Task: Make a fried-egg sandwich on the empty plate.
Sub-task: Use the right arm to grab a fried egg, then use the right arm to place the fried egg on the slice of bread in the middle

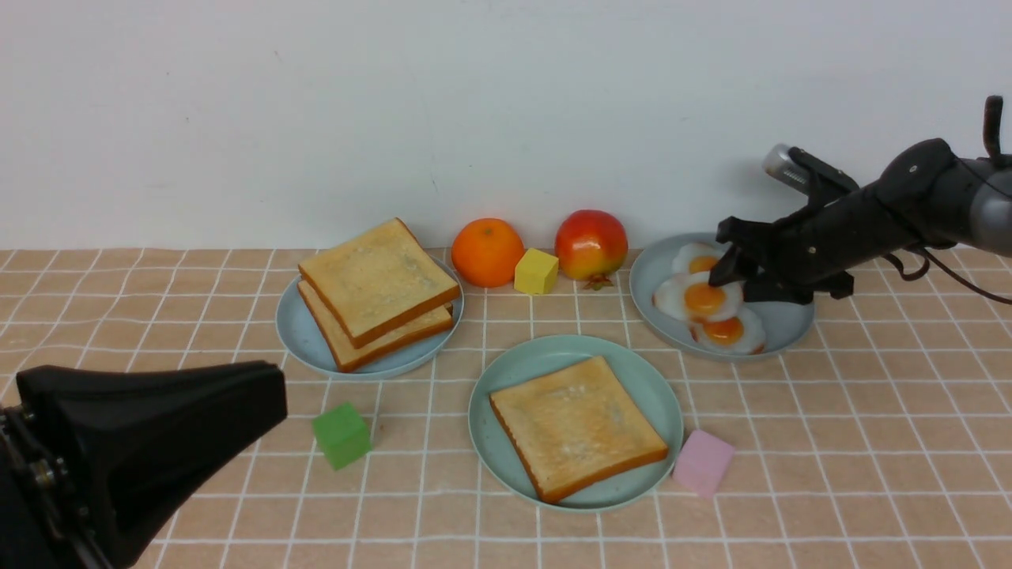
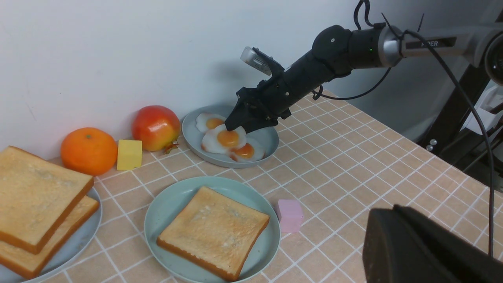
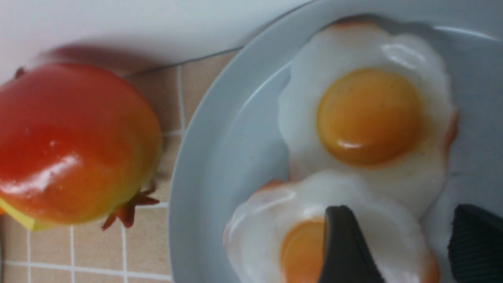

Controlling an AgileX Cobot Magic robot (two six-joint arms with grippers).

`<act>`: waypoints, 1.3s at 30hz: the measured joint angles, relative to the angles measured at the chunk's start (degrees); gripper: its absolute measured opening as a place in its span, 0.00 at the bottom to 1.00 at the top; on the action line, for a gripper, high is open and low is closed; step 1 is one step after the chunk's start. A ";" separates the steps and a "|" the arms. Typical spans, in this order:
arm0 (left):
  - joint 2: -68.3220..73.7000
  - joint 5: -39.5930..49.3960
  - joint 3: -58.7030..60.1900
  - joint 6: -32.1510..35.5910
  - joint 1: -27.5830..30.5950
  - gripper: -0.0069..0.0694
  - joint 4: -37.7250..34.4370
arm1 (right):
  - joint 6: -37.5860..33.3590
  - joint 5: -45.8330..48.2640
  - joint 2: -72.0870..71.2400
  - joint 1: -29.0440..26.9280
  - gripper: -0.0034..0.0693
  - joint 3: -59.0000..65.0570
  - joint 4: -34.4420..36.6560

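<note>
The right gripper point(image 1: 726, 273) hangs low over the blue-grey plate point(image 1: 791, 332) at the far right of the bench point(image 1: 870, 442). Its jaws stand moderately apart and hold nothing. In the right wrist view one of its fingers point(image 3: 342, 251) lies above the yolk of the middle fried egg point(image 1: 700, 299), and the other is past that egg's white edge, over bare plate. A second egg point(image 1: 696, 257) lies behind it and a third egg point(image 1: 727, 330) in front, their whites overlapping. Left of that plate, along the wall, sit a red fruit point(image 1: 591, 245), a yellow block point(image 1: 536, 271) and an orange point(image 1: 487, 251). Nearer the robot, at centre, the mint-green plate point(image 1: 506, 371) carries one toast slice point(image 1: 577, 427) lying flat, with a pink cube point(image 1: 703, 462) just beside its rim. Two stacked toast slices point(image 1: 379, 288) rest on another blue-grey plate point(image 1: 296, 332) further left, and a green cube point(image 1: 341, 435) sits in front of it. The left gripper point(image 1: 158, 442) hovers at the near left corner, well apart from everything; its jaws are shut.
</note>
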 joint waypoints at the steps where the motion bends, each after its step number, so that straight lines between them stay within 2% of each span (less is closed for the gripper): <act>1: 0.00 0.00 0.00 0.00 0.00 0.07 0.00 | -0.16 0.06 0.00 0.00 0.53 0.00 0.05; 4: 0.00 0.00 0.00 0.00 0.00 0.07 0.00 | -0.50 0.12 0.00 0.00 0.46 -0.02 0.36; 7: 0.00 0.00 0.00 0.00 0.00 0.07 0.00 | -0.71 0.25 0.00 0.00 0.32 -0.02 0.72; 10: 0.00 0.05 0.00 0.00 0.00 0.07 0.00 | -0.73 0.98 -0.14 0.00 0.23 -0.08 1.99; 15: 0.00 0.05 0.00 0.00 0.00 0.07 0.00 | -0.73 2.49 -1.28 0.00 0.21 -0.07 2.63; 20: 0.00 0.18 0.00 0.00 0.00 0.07 0.00 | -2.77 5.96 -5.35 0.00 0.15 -0.02 2.63; 27: 0.00 1.26 0.00 0.00 0.00 0.07 1.23 | -7.76 17.41 -15.96 0.38 0.15 1.42 2.96; 33: 0.00 2.89 0.00 0.00 0.00 0.08 2.63 | -13.24 20.11 -27.56 5.35 0.15 15.80 9.63; 39: 0.00 3.71 0.00 0.00 0.00 0.08 3.59 | -18.74 13.96 -30.21 12.61 0.15 29.49 17.62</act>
